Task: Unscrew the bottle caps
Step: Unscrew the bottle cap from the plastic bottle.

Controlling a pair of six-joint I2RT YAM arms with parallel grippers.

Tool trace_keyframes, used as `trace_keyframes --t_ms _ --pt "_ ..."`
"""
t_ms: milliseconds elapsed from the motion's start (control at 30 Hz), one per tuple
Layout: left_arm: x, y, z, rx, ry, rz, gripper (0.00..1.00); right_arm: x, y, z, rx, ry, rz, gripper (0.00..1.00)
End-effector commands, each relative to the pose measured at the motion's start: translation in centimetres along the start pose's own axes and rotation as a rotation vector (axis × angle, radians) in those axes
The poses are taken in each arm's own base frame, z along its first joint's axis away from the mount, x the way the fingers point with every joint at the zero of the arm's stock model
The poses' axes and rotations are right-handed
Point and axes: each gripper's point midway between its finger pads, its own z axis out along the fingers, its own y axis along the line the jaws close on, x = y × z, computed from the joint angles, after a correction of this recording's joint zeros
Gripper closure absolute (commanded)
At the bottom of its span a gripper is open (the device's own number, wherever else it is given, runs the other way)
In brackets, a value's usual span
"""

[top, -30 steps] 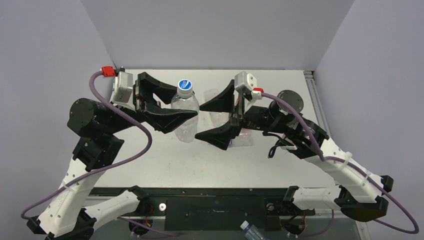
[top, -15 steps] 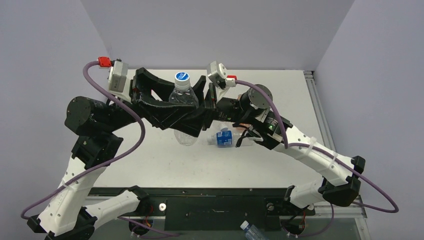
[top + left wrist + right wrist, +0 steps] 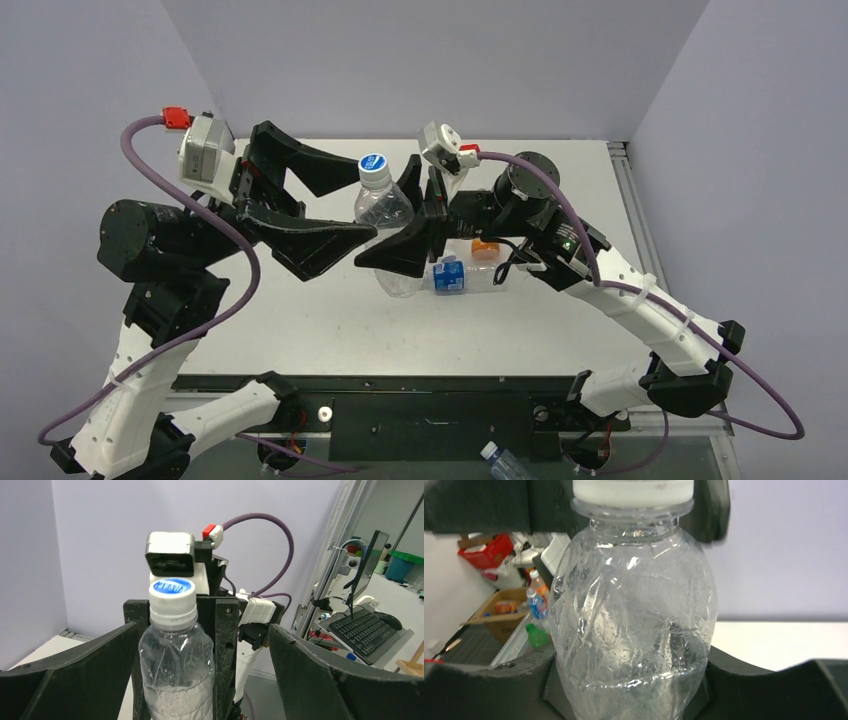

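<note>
White table (image 3: pixel 330 320), purple walls (image 3: pixel 400 60): I see my right gripper (image 3: pixel 400 220) clamping the clear bottle (image 3: pixel 385 205), cap (image 3: pixel 373 168) on; left gripper (image 3: pixel 358 200) spread wide either side of it.

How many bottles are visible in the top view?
3: a clear bottle upright in the middle, a blue-labelled bottle lying under the right arm, a third bottle below the near edge of the table. The arm may hide more.

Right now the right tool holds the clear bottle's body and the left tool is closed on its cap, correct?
No. The left tool is open, clear of the cap, as the left wrist view shows. The right tool does hold the clear bottle.
</note>
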Motion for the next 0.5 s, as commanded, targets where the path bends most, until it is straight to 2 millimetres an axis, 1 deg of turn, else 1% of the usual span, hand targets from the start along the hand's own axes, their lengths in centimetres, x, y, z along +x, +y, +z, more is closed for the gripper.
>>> trace_keyframes --t_ms 0,33,100,133,167,200,233,267,333,400,467 --pt "-2.5 -2.9 -0.4 0.080 -0.041 0.049 0.03 0.7 2.3 -1.6 -0.057 0.099 -0.022 0.97" --pt "-2.5 -2.7 -0.4 0.073 -0.041 0.051 0.03 1.7 2.5 -1.6 -0.057 0.136 -0.003 0.97" --pt "-2.6 -2.4 -0.2 0.069 -0.037 0.039 0.03 2.2 2.9 -1.8 -0.059 0.176 -0.018 0.97" --pt "-2.4 -2.3 0.0 0.074 -0.028 0.031 0.02 3.0 3.0 -2.0 -0.060 0.211 -0.018 0.98" --pt "-2.7 -2.4 0.0 0.077 -0.031 0.025 0.01 3.1 2.9 -2.0 -0.053 0.220 -0.020 0.98" --pt "-2.6 -2.3 0.2 0.085 -0.020 0.022 0.02 3.6 2.8 -2.2 -0.047 0.239 -0.017 0.98" --pt "-2.5 -2.2 0.2 0.087 -0.013 0.019 0.08 3.6 2.7 -2.2 -0.040 0.242 -0.021 0.98" --pt "-2.1 -2.1 0.3 0.095 0.005 0.012 0.11 3.7 2.7 -2.4 -0.036 0.249 -0.023 0.99" --pt "-1.4 -1.8 0.3 0.100 0.031 -0.002 0.20 3.3 2.8 -2.5 -0.034 0.243 -0.035 0.99" --pt "-0.9 -1.4 0.2 0.094 0.047 -0.017 0.25 2.9 3.1 -2.6 -0.040 0.236 -0.045 0.99" --pt "-0.5 -0.9 0.2 0.087 0.060 -0.023 0.27 2.7 3.3 -2.7 -0.049 0.237 -0.053 0.99"
